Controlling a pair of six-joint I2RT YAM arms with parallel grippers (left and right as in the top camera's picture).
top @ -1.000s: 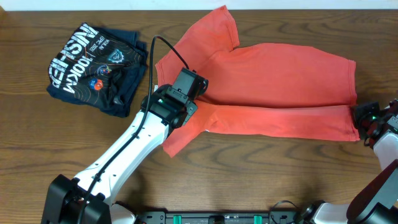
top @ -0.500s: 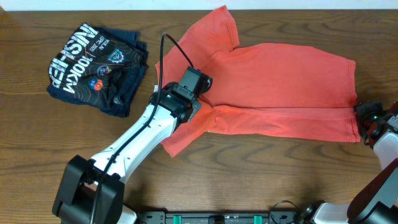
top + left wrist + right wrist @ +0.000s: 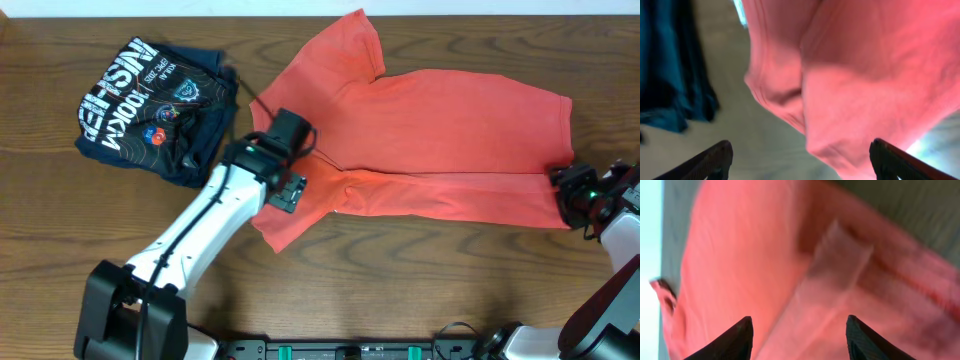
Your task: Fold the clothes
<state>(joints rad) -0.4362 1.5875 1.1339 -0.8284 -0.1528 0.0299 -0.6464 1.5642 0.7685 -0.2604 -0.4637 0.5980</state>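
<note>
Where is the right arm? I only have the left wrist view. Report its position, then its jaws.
Observer: The right gripper sits at the hem end of the T-shirt, toward the right side of the table.
Operator: Now the jaws.
Observer: Its own wrist view shows them apart, with the fabric below them.
Operator: Name the dark cloth on my left.
Observer: A folded navy shirt with white lettering, lying apart from the T-shirt.

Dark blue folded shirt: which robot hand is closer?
Left: the left gripper is beside the dark blue shirt, over the orange T-shirt; right gripper is at its far hem.
</note>
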